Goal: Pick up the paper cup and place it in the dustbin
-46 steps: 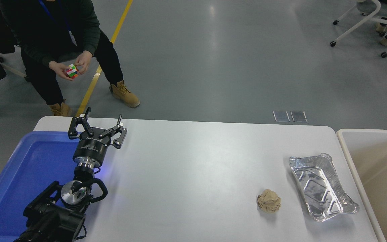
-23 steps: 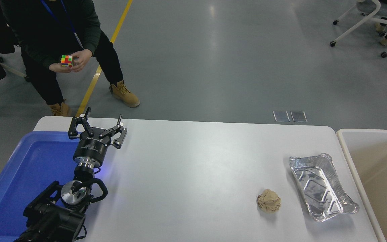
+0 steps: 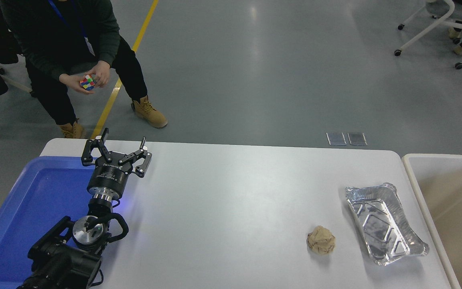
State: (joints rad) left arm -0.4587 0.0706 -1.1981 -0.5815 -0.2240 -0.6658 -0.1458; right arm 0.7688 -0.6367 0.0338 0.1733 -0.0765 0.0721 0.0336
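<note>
We are seeing the left gripper (image 3: 115, 154) sitting parked at the lower left, over the far edge of the blue tray (image 3: 22, 208), its fingers (image 3: 146, 160) spread apart and grasping nothing. The right arm is not showing. The dustbin (image 3: 419, 188) is standing at the tabletop's (image 3: 223, 208) right end. A foil tray (image 3: 383, 222) and a crumpled paper ball (image 3: 321, 240) are lying near it. No paper cup is showing.

White lettering runs across the body of the left gripper (image 3: 116, 154), just behind its spread fingers (too small to read). No other text, label or number is legible.
</note>
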